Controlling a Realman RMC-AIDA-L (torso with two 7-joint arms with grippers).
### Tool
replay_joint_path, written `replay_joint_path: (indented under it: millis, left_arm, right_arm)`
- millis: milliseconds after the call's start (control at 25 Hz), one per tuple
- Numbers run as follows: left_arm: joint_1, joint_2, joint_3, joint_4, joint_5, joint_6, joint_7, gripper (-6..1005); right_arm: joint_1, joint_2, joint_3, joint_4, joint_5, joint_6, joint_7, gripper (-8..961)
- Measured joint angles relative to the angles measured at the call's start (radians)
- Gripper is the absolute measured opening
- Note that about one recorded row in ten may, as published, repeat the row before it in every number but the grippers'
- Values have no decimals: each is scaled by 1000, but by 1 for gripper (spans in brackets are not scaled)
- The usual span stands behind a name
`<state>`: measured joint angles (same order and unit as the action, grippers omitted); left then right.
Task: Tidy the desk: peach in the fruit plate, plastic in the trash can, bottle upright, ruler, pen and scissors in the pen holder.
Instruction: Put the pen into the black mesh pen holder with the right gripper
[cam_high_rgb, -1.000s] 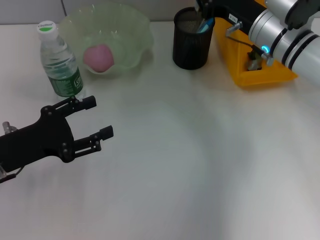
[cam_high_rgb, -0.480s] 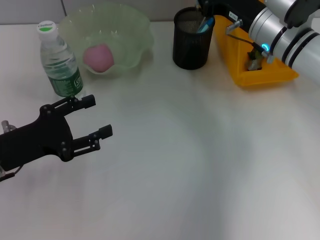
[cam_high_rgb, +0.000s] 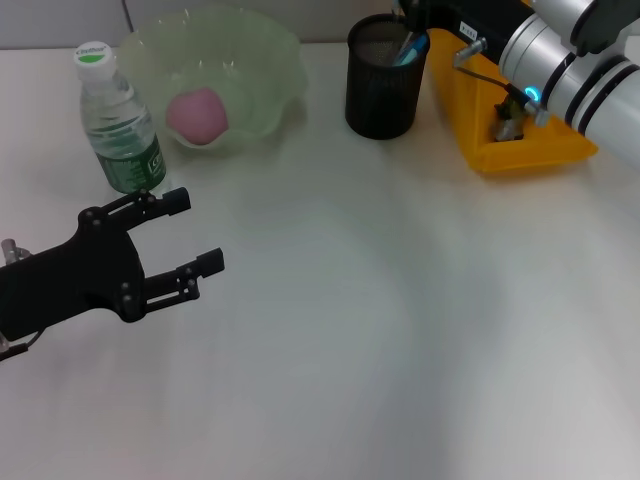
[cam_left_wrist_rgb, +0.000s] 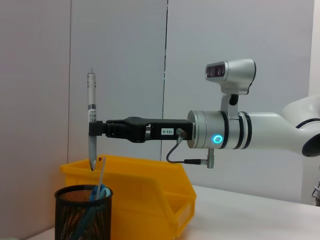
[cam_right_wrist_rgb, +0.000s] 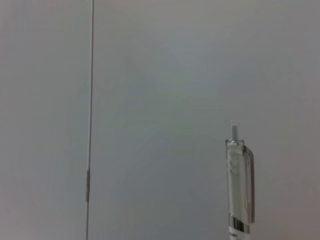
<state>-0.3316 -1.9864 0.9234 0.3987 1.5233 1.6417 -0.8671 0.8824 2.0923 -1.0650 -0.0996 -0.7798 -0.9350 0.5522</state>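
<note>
My left gripper idles spread open at 8 o'clock, beside the green-labelled bottle; print unreadable. At 1 o'clock my right gripper clamps the clear pen upright, tip above the pen holder

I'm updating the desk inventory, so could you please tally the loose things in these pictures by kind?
Bottles: 1, bottle
Fruit: 1, peach
Containers: 3, fruit plate, pen holder, yellow bin
Stationery: 3, pen, blue item and thin pale stick in the holder
Other: 1, small thing in the yellow bin
Total: 9
</note>
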Motion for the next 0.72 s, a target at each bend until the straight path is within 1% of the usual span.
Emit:
replay_joint_path:
  millis: [480, 600, 720]
  left_arm:
    - [8, 1, 0, 0, 0, 15, -1, 802]
    - [10, 3, -7, 0, 0, 20, -1, 802]
    - [11, 3, -11, 0, 1, 26, -1, 802]
  right_arm:
    - [3, 0, 6, 0, 1, 12, 20, 133]
    - [2, 0, 6, 0, 1, 14, 25, 309]
    - [-3, 0, 10, 0, 1, 13, 28, 373]
